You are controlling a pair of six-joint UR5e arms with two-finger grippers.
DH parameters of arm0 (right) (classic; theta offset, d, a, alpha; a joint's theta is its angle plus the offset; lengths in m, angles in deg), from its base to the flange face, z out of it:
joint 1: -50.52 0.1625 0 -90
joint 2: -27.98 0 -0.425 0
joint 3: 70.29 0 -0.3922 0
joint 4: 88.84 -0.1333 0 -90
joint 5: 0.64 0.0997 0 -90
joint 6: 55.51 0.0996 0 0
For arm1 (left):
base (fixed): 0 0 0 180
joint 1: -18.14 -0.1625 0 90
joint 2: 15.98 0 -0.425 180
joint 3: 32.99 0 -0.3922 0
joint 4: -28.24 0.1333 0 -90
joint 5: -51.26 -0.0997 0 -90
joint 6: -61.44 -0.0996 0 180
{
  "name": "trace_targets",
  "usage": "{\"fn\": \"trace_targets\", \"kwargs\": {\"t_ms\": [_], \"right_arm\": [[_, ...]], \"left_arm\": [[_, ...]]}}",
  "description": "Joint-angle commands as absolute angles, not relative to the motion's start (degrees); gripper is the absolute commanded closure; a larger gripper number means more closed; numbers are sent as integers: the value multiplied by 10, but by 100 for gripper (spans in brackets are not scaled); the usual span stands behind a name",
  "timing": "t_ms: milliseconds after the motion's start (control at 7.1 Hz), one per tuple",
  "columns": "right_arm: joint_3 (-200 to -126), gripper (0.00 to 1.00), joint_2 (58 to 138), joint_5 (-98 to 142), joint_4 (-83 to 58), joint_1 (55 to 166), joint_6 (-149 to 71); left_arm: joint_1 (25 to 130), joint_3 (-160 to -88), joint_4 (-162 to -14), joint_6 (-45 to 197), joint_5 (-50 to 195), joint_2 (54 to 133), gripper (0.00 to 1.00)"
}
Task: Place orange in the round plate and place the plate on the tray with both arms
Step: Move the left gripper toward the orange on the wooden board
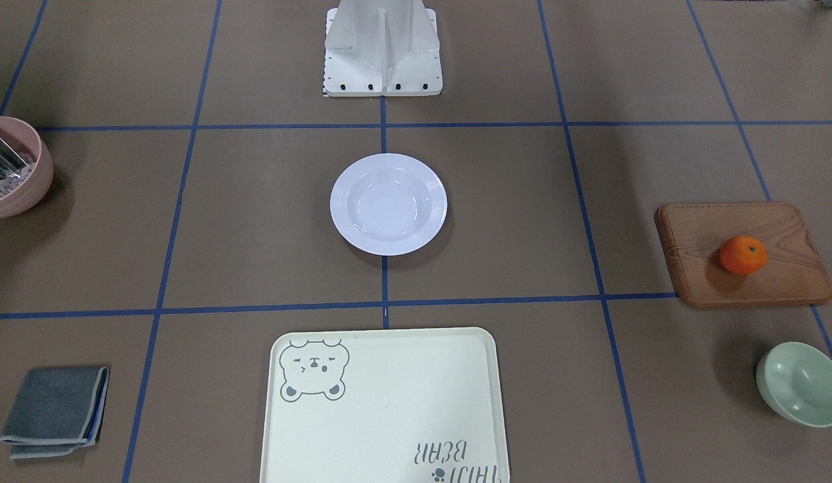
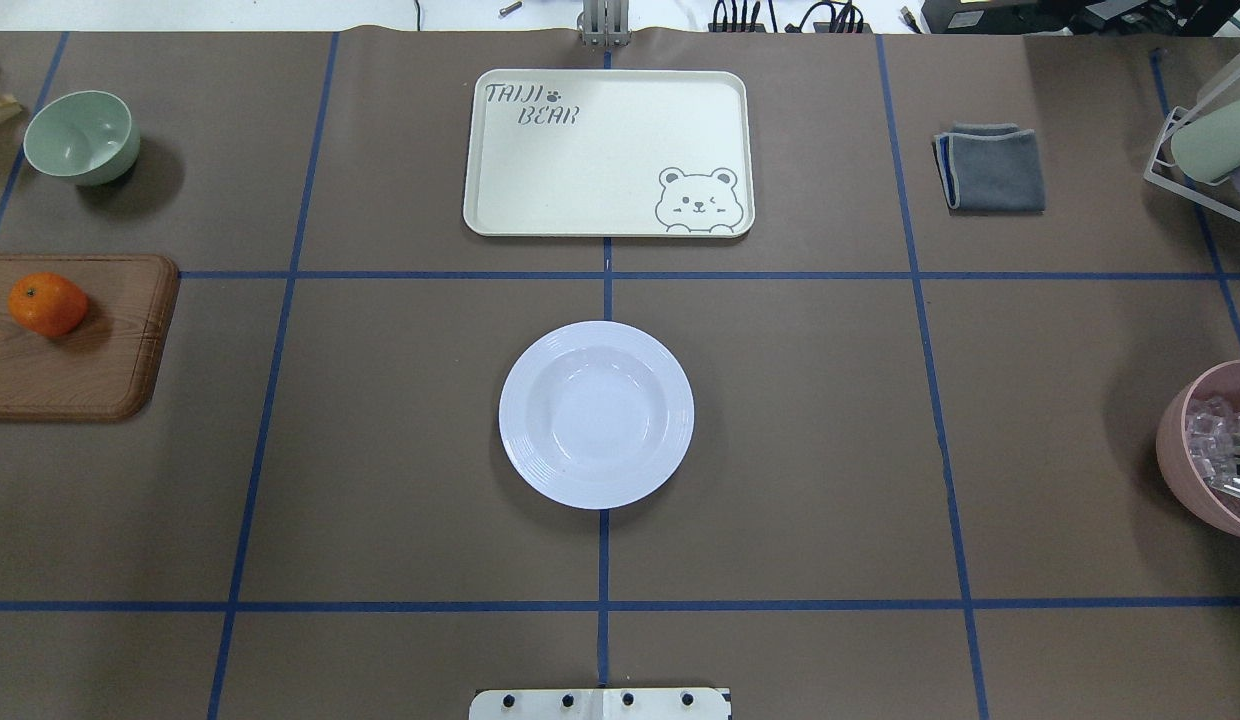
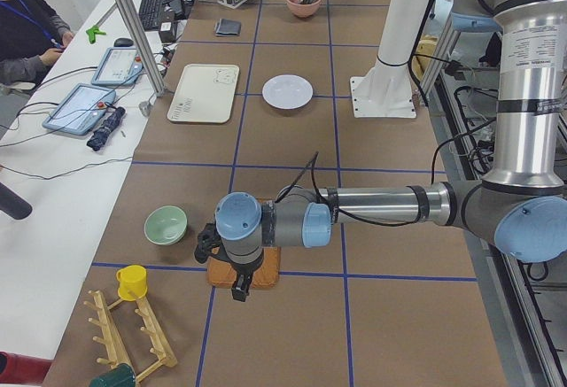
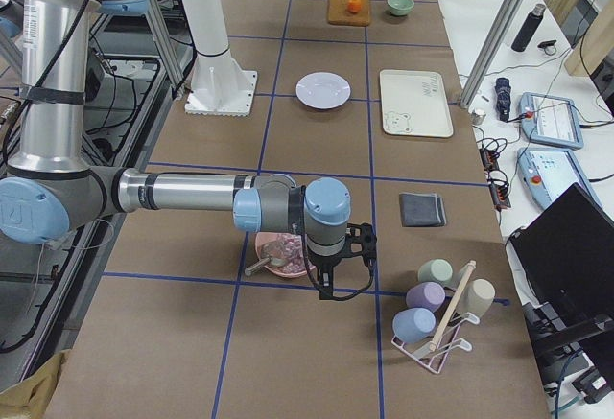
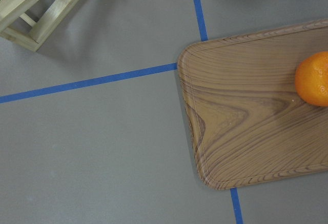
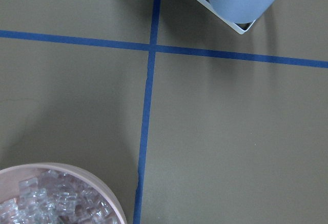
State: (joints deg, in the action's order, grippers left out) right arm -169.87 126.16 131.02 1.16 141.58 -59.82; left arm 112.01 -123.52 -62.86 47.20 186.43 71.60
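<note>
Small round bright-orange fruit (image 1: 743, 255), 1 in number, is seen on the brown wooden board (image 1: 785, 228), well apart from the 1 glossy white round plate (image 1: 389, 203) and the 1 pale cream rectangular tray (image 1: 389, 402) on the worktop (image 1: 255, 235). Only in the side views are the 2 silver-grey arms shown, left arm (image 3: 381, 205) and right arm (image 4: 182, 192) stretched out level. The left tool (image 3: 241, 282) is hung at the board's edge and the right tool (image 4: 326, 283) by the pink bowl (image 4: 283, 251). Whether either tool is spread cannot be told.

Robotics lab, test bench live.
Brown table (image 3: 292, 130) gridded in blue tape (image 3: 195, 165), left arm (image 3: 381, 205) stretched in from three o'clock, person (image 3: 27, 28) with tablets (image 3: 80, 108) at ten o'clock on the side desk (image 3: 35, 228).
</note>
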Motion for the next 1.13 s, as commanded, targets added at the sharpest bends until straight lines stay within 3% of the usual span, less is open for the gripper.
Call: {"fn": "trace_targets", "kwargs": {"t_ms": [0,705,987], "right_arm": [[-1699,0,1261,1310,12,1416,-598],[-1745,0,1252,1311,-11,1414,-590],[-1723,0,1261,1329,-119,1415,-582]], "left_arm": [[1120,-1235,-628,472,1864,716,1],[1122,-1324,-682,476,1861,694,1],[1122,-1288,-798,496,1870,746,1]]}}
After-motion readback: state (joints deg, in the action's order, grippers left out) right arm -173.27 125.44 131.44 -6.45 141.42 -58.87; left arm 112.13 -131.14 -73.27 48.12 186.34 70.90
